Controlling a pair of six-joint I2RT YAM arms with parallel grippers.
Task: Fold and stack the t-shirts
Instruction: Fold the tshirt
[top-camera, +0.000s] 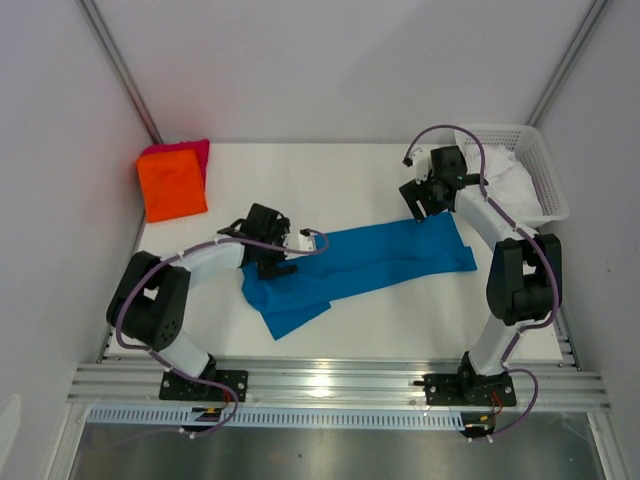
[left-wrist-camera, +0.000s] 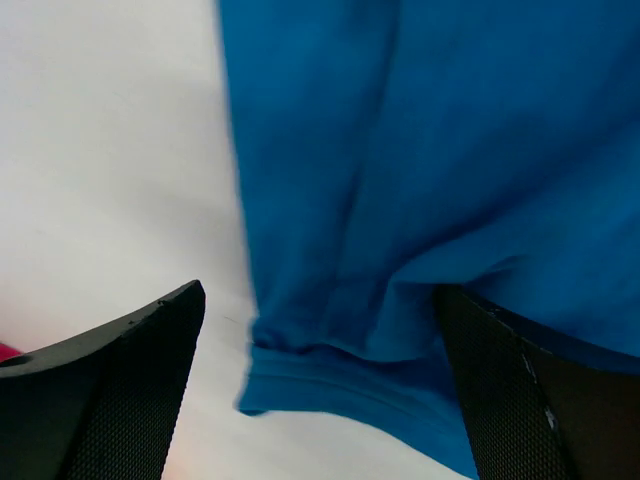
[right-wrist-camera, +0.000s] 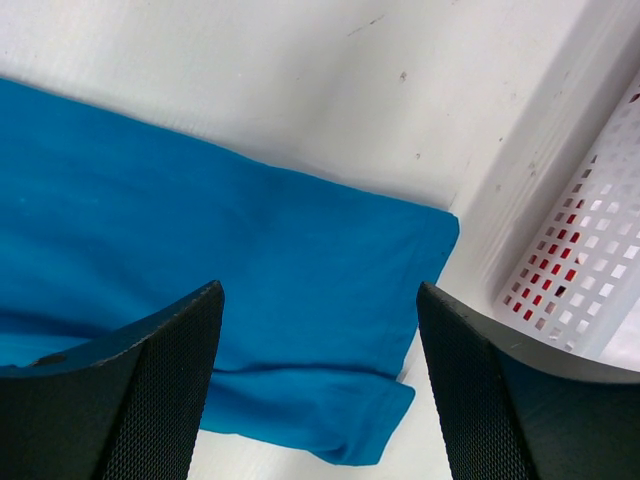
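A bright blue cloth t-shirt (top-camera: 380, 255) lies in a long creased band across the white table (top-camera: 400, 180), left gripper (left-wrist-camera: 320, 292) spread open over its left end, right gripper (right-wrist-camera: 320, 290) unclenched over its right; folded orange t-shirt (top-camera: 172, 185) tops pinkish-red one (top-camera: 195, 150) at the far left corner

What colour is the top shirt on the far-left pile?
The top shirt is orange, over a pinkish-red one; clearest from the top external view.

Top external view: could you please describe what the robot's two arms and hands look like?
Both the left arm and right arm have white links between bulky black joints, with purple cables looping alongside. The left hand and right hand each have two black fingers with mesh-textured inner faces.
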